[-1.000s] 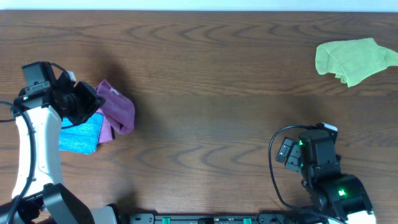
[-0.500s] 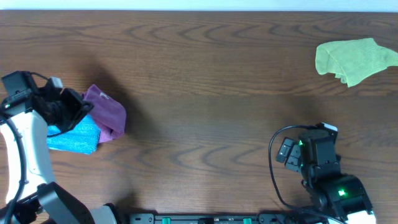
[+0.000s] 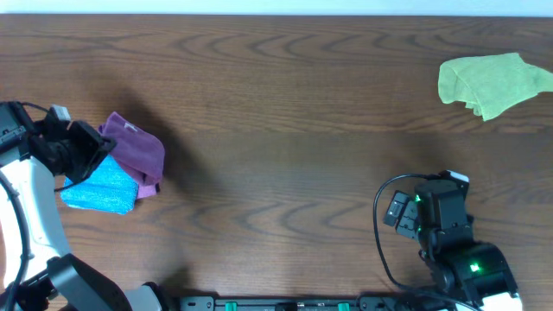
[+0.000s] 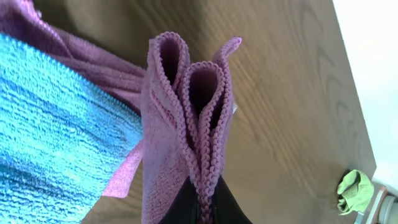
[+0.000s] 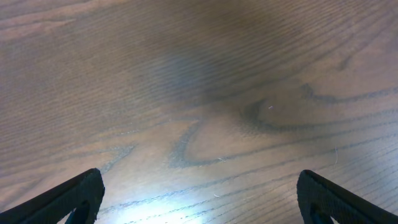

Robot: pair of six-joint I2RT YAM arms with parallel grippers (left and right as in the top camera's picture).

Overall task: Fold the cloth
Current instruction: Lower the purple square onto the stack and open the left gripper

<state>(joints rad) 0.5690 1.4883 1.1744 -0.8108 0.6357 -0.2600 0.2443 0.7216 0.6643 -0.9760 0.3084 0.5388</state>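
The purple cloth (image 3: 136, 154) is bunched at the table's far left, partly over a folded blue cloth (image 3: 101, 187). My left gripper (image 3: 93, 149) is shut on the purple cloth's folded edge. In the left wrist view the cloth (image 4: 186, 106) hangs in looped folds from the jaws (image 4: 204, 202), with the blue cloth (image 4: 50, 130) to its left. My right gripper (image 5: 199, 196) is open and empty above bare wood; its arm (image 3: 445, 220) rests at the front right.
A lime-green cloth (image 3: 492, 82) lies crumpled at the back right, also visible small in the left wrist view (image 4: 354, 190). The table's left edge is close to my left arm. Brown wood table (image 3: 285, 130) spans between.
My left gripper has moved left toward the table's edge, dragging the purple cloth with it. The blue cloth has stayed in place. The right arm has not moved.
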